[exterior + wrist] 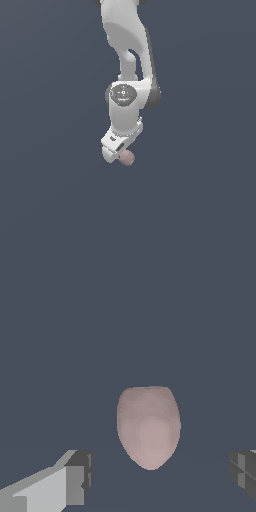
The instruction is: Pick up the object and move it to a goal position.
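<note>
The object (148,426) is a dull pinkish-brown, egg-shaped blob resting on the flat dark grey surface. In the wrist view it lies between my two fingers (75,476), with a clear gap on each side, so nothing touches it. My gripper (160,473) is open and holds nothing. In the exterior view the object (127,158) peeks out just below the white hand, on the exterior view's right of it, and the fingertips are hidden behind the hand.
The white arm (125,55) comes down from the top of the exterior view. A plain dark grey floor (50,200) spreads all around, with nothing else showing on it.
</note>
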`<state>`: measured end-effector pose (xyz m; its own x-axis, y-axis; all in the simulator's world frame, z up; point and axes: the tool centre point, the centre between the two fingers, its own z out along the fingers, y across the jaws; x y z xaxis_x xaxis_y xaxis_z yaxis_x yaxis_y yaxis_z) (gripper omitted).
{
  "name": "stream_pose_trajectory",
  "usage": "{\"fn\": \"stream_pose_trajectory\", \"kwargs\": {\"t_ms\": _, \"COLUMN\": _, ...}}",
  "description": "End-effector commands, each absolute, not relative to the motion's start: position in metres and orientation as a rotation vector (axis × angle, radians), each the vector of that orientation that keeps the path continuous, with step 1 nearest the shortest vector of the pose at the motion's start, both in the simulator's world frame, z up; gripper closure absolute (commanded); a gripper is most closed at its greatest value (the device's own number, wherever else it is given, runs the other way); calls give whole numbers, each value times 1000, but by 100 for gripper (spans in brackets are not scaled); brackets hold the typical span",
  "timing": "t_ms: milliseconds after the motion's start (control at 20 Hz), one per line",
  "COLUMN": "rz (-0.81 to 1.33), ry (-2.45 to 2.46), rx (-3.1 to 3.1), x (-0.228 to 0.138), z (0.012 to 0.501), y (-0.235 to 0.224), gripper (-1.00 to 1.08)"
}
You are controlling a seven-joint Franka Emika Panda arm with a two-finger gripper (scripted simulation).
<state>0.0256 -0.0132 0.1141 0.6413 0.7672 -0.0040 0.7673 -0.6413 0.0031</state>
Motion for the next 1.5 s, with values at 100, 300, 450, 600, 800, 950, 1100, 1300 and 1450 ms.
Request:
{"fn": "stream_pose_trajectory", "kwargs": {"t_ms": 100, "rz": -1, "ry": 1396, "rx": 2813, "x": 27, "z": 110, "y": -13, "gripper": -92}}
{"fn": "stream_pose_trajectory", "kwargs": {"t_ms": 300, "rz": 0, "ry": 1419, "rx": 2803, "x": 27, "z": 109, "y": -13, "gripper": -92}}
{"fn": "stream_pose_trajectory", "kwargs": {"t_ms": 450, "rz": -1, "ry": 1414, "rx": 2805, "x": 27, "z": 109, "y": -13, "gripper": -92}}
{"fn": "stream_pose_trajectory", "kwargs": {"t_ms": 600, "rz": -1, "ry": 1415, "rx": 2805, "x": 27, "z": 103, "y": -13, "gripper": -92}}
{"fn": "stream_pose_trajectory", "kwargs": {"t_ms": 800, "rz": 0, "ry": 1418, "rx": 2803, "x": 26, "z": 83, "y": -13, "gripper": -92}}
{"fn": "stream_pose_trajectory", "kwargs": {"t_ms": 950, "rz": 0, "ry": 1420, "rx": 2802, "x": 26, "z": 68, "y": -12, "gripper": -92}}
{"fn": "stream_pose_trajectory", "kwargs": {"t_ms": 1100, "rz": 0, "ry": 1421, "rx": 2802, "x": 26, "z": 60, "y": -12, "gripper": -92}}
{"fn": "stream_pose_trajectory", "kwargs": {"t_ms": 1300, "rz": 0, "ry": 1421, "rx": 2802, "x": 27, "z": 59, "y": -13, "gripper": 108}}
{"fn": "stream_pose_trajectory", "kwargs": {"t_ms": 1450, "rz": 0, "ry": 1421, "rx": 2802, "x": 27, "z": 59, "y": -13, "gripper": 108}}
